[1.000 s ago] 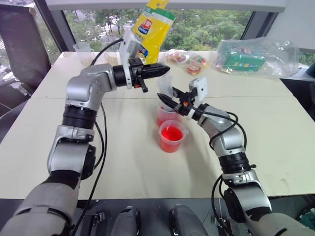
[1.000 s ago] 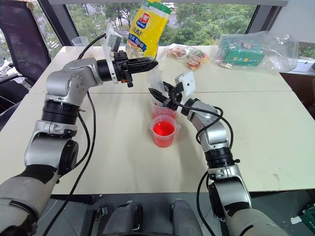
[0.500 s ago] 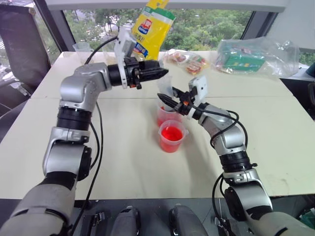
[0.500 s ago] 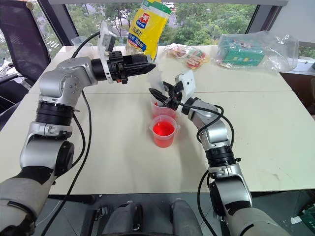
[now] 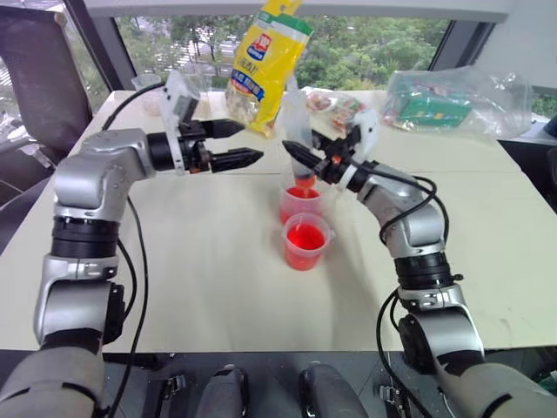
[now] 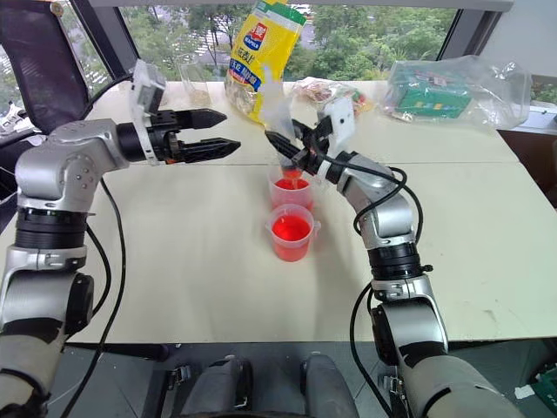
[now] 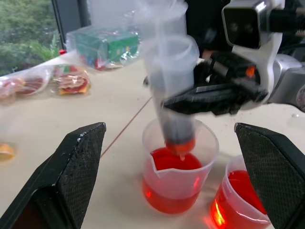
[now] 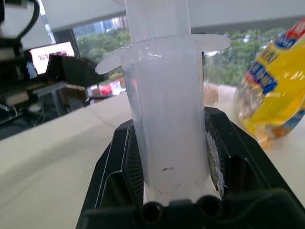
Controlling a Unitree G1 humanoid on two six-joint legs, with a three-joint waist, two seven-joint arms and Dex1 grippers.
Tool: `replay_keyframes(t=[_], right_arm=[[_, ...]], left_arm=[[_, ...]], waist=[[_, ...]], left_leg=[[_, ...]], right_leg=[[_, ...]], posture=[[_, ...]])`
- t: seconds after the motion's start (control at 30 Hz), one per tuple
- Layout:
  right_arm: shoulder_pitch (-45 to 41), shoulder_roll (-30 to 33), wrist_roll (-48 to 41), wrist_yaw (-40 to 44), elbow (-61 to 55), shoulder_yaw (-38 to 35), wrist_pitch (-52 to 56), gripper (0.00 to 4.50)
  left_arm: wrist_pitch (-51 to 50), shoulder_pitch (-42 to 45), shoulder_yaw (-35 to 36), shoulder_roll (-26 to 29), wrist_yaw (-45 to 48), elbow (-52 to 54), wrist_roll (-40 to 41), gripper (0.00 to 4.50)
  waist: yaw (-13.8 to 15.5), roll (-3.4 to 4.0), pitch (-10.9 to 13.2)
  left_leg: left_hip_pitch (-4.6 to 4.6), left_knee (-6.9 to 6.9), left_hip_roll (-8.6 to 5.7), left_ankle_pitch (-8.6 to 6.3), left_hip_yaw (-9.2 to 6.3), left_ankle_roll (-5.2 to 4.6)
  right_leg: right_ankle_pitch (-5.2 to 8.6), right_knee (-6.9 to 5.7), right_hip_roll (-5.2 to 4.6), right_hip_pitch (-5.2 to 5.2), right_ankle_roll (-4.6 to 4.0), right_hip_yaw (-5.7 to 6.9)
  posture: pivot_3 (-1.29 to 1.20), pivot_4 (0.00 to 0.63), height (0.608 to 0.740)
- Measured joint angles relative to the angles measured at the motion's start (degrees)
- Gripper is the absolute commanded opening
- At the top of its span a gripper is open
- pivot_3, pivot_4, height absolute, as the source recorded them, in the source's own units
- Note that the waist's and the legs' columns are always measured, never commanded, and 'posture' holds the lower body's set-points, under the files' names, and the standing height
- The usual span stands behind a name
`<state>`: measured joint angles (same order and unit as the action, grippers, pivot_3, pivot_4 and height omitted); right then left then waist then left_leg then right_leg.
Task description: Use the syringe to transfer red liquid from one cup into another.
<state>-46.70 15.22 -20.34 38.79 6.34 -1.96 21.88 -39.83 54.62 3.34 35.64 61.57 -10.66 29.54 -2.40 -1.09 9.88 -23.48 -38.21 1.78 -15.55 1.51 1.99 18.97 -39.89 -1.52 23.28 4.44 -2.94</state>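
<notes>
Two cups with red liquid [image 5: 302, 237] are sitting close together near the middle of the pale surface [image 5: 218, 279]. The far cup [image 5: 300, 203] is right behind the near cup [image 5: 305, 244], and they are almost touching. One syringe [image 7: 172, 90] is standing upright over the far cup, its small orange tip just above the red liquid inside. The right gripper [image 5: 306, 162] is clenching the clear barrel of the syringe from the side. The left gripper [image 5: 237, 144] is hanging in the air to the left of the cups with its two black fingers [image 7: 78, 157] spread wide, grasping nothing.

At the far edge of the surface one yellow bag [image 5: 261, 65] is standing up, and one clear bag with a green box [image 5: 452, 100] is lying at the far right. Some small snack packs [image 5: 335, 109] are lying between them.

The near half of the surface is bare, with lots of open room on both sides of the cups.
</notes>
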Motion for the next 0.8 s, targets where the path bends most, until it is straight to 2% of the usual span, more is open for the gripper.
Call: replay_keyframes(t=[0.23, 0.37, 0.6, 0.8], right_arm=[[-0.1, 3.6, -13.8, -0.6, -17.6, -5.1, 13.1, 1.39], [5.3, 3.7, -18.9, -3.0, -25.1, -5.7, 17.4, 1.39], [16.6, 3.5, -15.7, -5.0, -26.6, -1.2, 14.9, 1.39], [18.0, 3.5, -14.0, -5.1, -26.5, 0.2, 12.3, 1.39]], left_arm=[[-2.3, 0.1, 1.9, 0.4, -1.7, 1.4, 2.1, 4.46], [-3.0, 0.4, 2.1, 0.4, -2.0, 3.0, 3.2, 4.46], [-4.2, 3.2, 2.1, -0.1, -2.6, 3.1, 4.9, 4.46], [-4.5, 6.8, 2.0, -2.5, -3.0, 1.7, 5.4, 4.46]], waist=[[0.0, 0.00, 0.0], [-0.1, 0.00, 0.0], [0.0, 0.00, 0.0], [0.0, 0.00, 0.0]], left_leg=[[-0.02, 0.02, 0.01, -0.01, -0.04, -0.01], [-0.01, 0.02, 0.01, -0.01, -0.05, -0.01], [-0.02, 0.01, -0.02, -0.01, -0.03, -0.02], [-0.01, 0.01, -0.01, -0.01, -0.04, -0.02]], right_leg=[[0.00, 0.02, 0.00, 0.00, 0.00, 0.02], [0.00, 0.02, 0.01, -0.02, 0.00, 0.02], [0.00, 0.04, 0.04, -0.02, 0.00, 0.02], [0.00, 0.04, 0.08, -0.03, 0.00, 0.02]], posture=[[0.00, 0.150, 0.740], [0.00, 0.150, 0.740], [0.00, 0.150, 0.740], [0.00, 0.150, 0.740]])
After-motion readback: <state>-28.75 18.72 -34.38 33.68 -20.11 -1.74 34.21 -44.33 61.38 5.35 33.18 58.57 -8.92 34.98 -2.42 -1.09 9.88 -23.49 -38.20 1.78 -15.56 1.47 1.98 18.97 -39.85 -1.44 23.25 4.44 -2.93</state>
